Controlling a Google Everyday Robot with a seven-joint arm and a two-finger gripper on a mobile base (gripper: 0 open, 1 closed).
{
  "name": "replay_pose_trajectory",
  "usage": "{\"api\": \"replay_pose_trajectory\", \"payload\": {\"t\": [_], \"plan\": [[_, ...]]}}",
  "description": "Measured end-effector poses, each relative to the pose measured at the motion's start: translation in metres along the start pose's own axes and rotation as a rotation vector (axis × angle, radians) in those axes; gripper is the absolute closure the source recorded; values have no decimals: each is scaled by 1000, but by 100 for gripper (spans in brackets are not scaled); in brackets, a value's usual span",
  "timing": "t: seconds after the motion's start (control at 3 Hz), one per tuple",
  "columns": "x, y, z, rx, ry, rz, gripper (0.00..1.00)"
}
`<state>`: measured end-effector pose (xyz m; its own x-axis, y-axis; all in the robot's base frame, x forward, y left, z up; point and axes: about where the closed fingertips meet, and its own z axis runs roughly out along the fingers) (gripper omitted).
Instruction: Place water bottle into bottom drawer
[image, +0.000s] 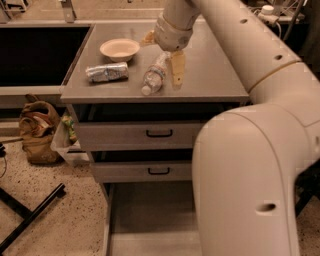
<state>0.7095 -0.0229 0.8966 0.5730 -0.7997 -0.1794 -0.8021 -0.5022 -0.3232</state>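
The water bottle (154, 75) lies on its side on the grey cabinet top (210, 75), white cap toward the front edge. My gripper (164, 54) hangs right over the bottle's far end, open. One yellowish finger (177, 70) points down just right of the bottle, and the other finger (148, 37) sits behind it to the left. The bottom drawer (150, 220) is pulled out below, a plain grey tray. Its right part is hidden behind my arm (250, 160).
A cream bowl (119, 48) and a silver can on its side sit left of the bottle. Two shallower drawers with black handles (159, 133) are shut above the open one. A brown bag (37, 130) and a black stand leg (30, 215) are on the floor at left.
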Motion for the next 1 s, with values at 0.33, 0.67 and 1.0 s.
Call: {"api": "replay_pose_trajectory", "payload": {"t": [0.33, 0.67, 1.0], "plan": [[-5, -23, 17, -9, -4, -52, 0], [-5, -33, 19, 19, -2, -53, 0], [1, -33, 27, 33, -13, -26, 0]]}}
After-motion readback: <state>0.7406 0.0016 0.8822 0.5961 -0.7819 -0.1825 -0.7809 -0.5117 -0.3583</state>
